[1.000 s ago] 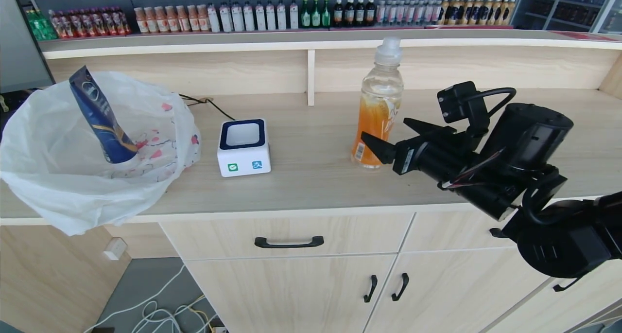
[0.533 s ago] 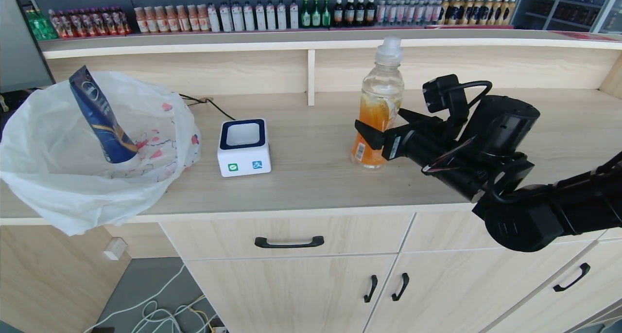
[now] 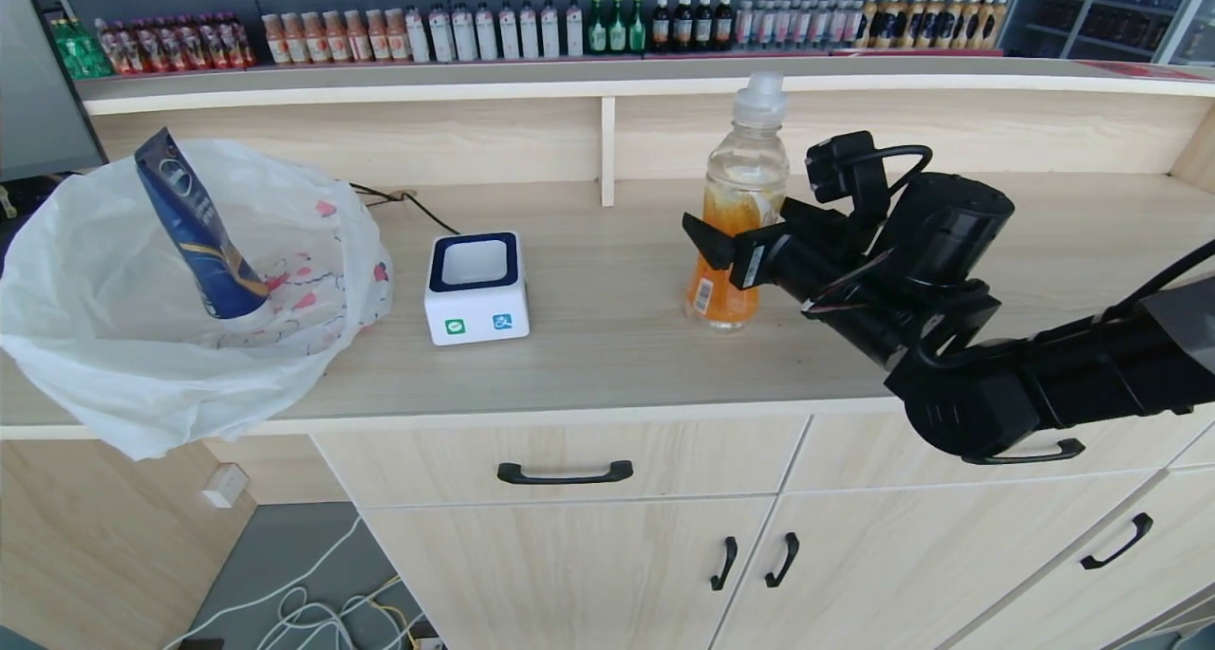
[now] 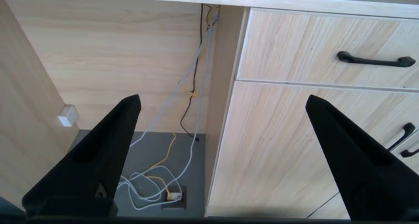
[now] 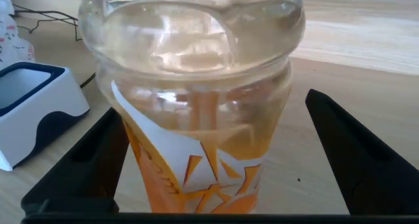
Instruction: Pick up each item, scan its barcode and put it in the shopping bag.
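while the bottle [image 3: 738, 204] stands upright on the counter [image 3: 588, 346] at centre right of the head view, long axis vertical, the right gripper [image 3: 745, 225] has its jaws spread on either side of the orange lower body, apart from it. of the 2 arms the right is nearer. the left gripper [image 4: 222, 158], jaws spread too, faces the cabinet front [image 4: 275, 132]. the scanner [image 3: 475, 287] sits left of the bottle.

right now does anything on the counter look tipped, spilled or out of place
Nothing stands out. The bottle stands upright on the counter, no spill around it, between the open fingers of the right gripper; the scanner sits flat; the blue packet leans inside the shopping bag.
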